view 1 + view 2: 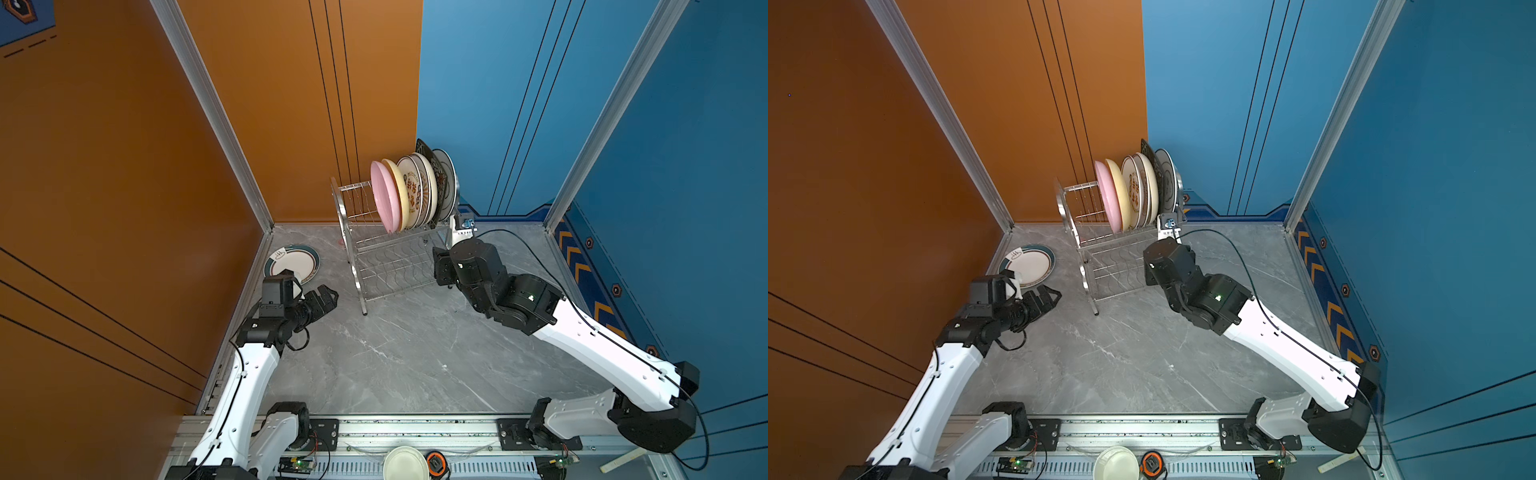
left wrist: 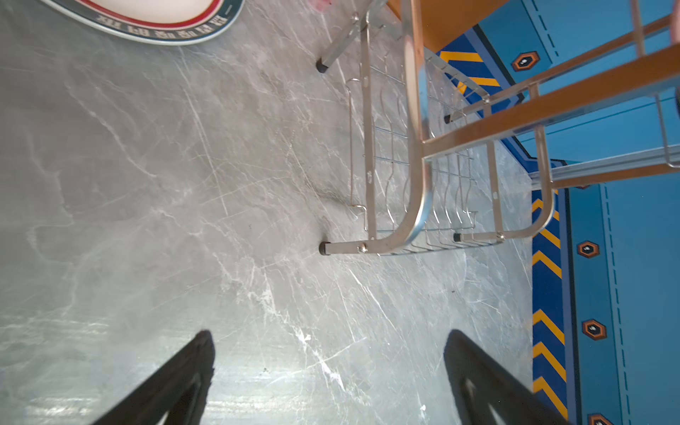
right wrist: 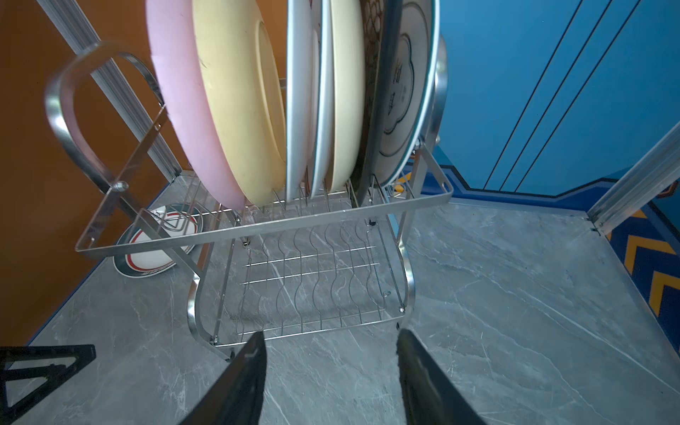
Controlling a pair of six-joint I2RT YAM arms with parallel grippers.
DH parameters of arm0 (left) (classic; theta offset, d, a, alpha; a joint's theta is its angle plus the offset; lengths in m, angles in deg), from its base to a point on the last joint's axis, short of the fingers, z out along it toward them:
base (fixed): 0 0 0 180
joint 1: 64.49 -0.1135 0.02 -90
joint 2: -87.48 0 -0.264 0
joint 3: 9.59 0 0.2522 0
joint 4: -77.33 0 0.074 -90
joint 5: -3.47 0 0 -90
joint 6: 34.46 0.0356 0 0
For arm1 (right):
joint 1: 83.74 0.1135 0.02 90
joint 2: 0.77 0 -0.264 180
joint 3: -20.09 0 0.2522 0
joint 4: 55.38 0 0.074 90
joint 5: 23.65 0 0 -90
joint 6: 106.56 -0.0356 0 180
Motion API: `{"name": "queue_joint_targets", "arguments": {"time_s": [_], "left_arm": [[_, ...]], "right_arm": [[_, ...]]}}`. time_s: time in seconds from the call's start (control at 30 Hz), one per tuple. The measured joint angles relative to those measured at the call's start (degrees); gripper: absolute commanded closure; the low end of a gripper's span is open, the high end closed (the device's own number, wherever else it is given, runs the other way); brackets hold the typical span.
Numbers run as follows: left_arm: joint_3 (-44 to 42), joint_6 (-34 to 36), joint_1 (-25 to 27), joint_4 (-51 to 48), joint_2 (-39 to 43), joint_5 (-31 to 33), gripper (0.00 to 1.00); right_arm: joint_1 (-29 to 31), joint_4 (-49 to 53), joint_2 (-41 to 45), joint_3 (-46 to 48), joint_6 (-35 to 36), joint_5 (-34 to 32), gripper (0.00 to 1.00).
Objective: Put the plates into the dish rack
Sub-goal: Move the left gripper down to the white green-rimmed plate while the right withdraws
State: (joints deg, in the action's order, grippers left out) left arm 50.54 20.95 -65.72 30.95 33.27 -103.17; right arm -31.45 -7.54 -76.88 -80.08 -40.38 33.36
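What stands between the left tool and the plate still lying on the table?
Nothing visible does. The teal-rimmed plate lies flat on the table just beside the open left tool, which points toward the dish rack rather than at the plate.

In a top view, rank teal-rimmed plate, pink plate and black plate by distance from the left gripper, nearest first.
1. Teal-rimmed plate, flat on the table beside the left gripper.
2. Pink plate, upright, rack's left end.
3. Black plate, near rack's right end.

Perhaps seven plates (image 1: 384,195) stand in rack (image 1: 354,266); teal-rimmed plate (image 1: 297,259) lies flat nearby.
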Motion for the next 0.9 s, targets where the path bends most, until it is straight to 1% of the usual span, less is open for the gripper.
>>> {"name": "queue_joint_targets", "arguments": {"time_s": [0.2, 0.4, 0.57, 0.67, 0.77, 0.83, 0.9], "left_arm": [[0.1, 0.8, -4.4, 1.7, -3.7, 0.8, 0.02], [-0.3, 1.2, -11.5, 9.0, -10.0, -0.9, 0.01], [-1.1, 1.1, -18.3, 17.0, -17.2, -4.0, 0.06], [-1.1, 0.3, -21.4, 22.4, -22.1, -6.2, 0.10], [-1.0, -0.9, -23.3, 27.0, -27.5, -8.3, 0.13], [-0.4, -1.7, -23.9, 28.5, -30.9, -9.5, 0.18], [0.9, -2.5, -24.0, 29.4, -34.4, -10.5, 0.20]], "right_arm": [[-6.3, 0.3, 4.0, 7.2, -4.0, 7.0, 0.39], [-12.9, 0.1, 7.2, 13.0, -6.3, 14.6, 0.37], [-19.2, -0.2, 8.8, 16.4, -7.3, 20.9, 0.36], [-22.4, -0.3, 9.1, 17.3, -7.4, 24.1, 0.36], [-25.3, -0.9, 9.2, 18.1, -7.6, 27.1, 0.36], [-26.9, -1.7, 9.2, 18.8, -7.6, 28.7, 0.35], [-28.5, -2.4, 9.2, 19.7, -7.6, 30.3, 0.35]]}}
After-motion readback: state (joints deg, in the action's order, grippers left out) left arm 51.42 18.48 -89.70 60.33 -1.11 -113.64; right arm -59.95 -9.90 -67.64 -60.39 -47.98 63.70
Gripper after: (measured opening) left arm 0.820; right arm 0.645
